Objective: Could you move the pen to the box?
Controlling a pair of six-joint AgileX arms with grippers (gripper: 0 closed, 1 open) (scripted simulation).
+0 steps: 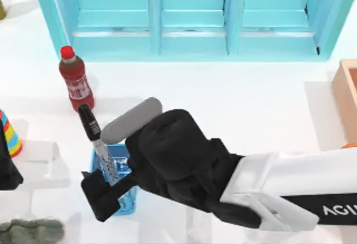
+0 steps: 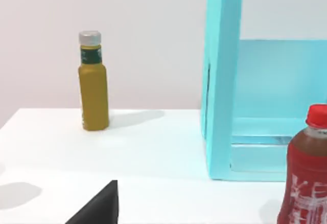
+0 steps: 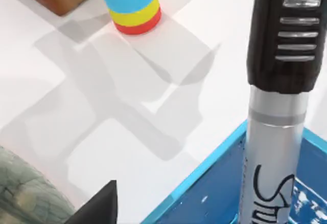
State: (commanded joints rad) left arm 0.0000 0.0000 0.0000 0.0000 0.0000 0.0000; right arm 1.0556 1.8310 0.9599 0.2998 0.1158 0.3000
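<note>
At the left edge of the top view, low down, sits the dark left gripper (image 1: 6, 169), parked; I cannot tell its state. Right of it a glossy red bottle (image 1: 75, 81) stands by the cyan cabinet (image 1: 189, 18). The pen (image 1: 97, 142), a slim cylinder with ribbed black cap and silvery printed barrel, stands tilted in the blue mesh basket (image 1: 120, 205) at lower left. The right gripper (image 1: 109, 191) is at the basket; its fingers' state is unclear. The tan box (image 1: 347, 96) lies at the right edge.

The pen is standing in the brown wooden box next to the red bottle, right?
Not quite. The pen stands in the small blue basket, not the wooden box, which sits far off at the table's right edge. The top view shows it. The red bottle is indeed nearby.
</note>
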